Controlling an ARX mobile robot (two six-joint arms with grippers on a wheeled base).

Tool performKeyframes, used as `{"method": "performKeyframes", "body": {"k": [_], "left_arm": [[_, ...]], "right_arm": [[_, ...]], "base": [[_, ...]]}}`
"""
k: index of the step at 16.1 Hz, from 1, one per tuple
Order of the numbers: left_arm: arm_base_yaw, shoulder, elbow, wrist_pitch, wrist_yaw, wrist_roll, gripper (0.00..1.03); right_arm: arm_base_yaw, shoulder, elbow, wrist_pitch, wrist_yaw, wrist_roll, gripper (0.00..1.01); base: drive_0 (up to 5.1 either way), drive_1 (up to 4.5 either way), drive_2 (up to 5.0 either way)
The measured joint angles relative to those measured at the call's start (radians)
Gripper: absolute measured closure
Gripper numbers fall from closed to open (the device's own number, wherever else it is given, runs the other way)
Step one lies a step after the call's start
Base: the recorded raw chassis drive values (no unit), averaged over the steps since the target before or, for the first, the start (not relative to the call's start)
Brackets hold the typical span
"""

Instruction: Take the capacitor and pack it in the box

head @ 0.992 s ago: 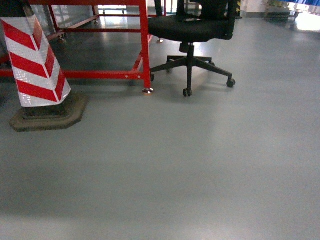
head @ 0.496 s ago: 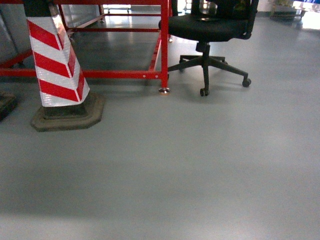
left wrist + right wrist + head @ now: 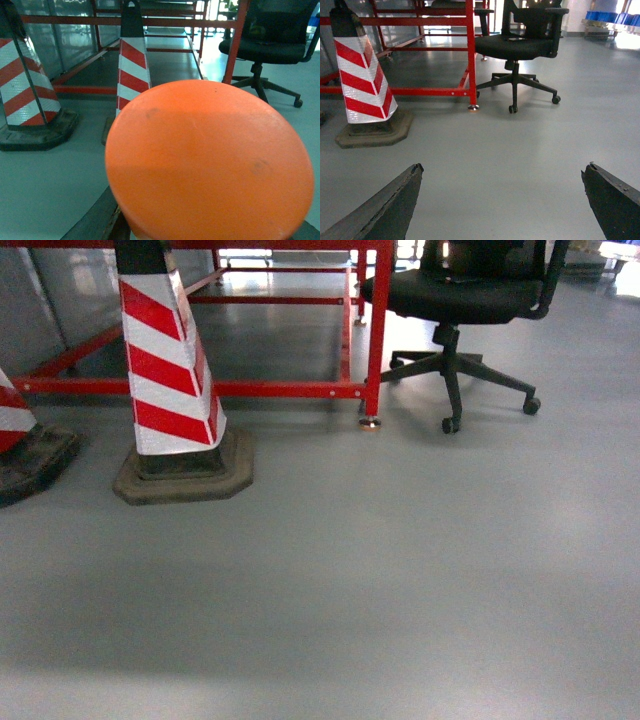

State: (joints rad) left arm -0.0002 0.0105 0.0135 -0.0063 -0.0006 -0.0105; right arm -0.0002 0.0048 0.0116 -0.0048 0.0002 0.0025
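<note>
The box appears in none of the three views. Right gripper (image 3: pixel 502 200) is spread wide, its two dark fingers (image 3: pixel 385 210) apart over bare grey floor (image 3: pixel 400 570) with nothing between them. On the left wrist, the capacitor, an orange disc (image 3: pixel 210 160), fills the view and hides the fingers, which are closed on it. Farther out stand a red-and-white striped cone (image 3: pixel 170 370) on a dark base, a red metal frame (image 3: pixel 375 330) behind it, and a black office chair (image 3: pixel 465 300) just beside the frame.
</note>
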Motion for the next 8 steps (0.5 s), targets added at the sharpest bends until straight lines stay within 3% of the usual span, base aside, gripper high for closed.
{"method": "performKeyframes", "body": {"k": [8], "left_arm": [[0.0,0.0,0.0,-0.001,0.0,0.0,0.59]], "right_arm": [[0.0,0.0,0.0,-0.003,0.0,0.0,0.03]], "base": [[-5.1,2.34,2.3]]}}
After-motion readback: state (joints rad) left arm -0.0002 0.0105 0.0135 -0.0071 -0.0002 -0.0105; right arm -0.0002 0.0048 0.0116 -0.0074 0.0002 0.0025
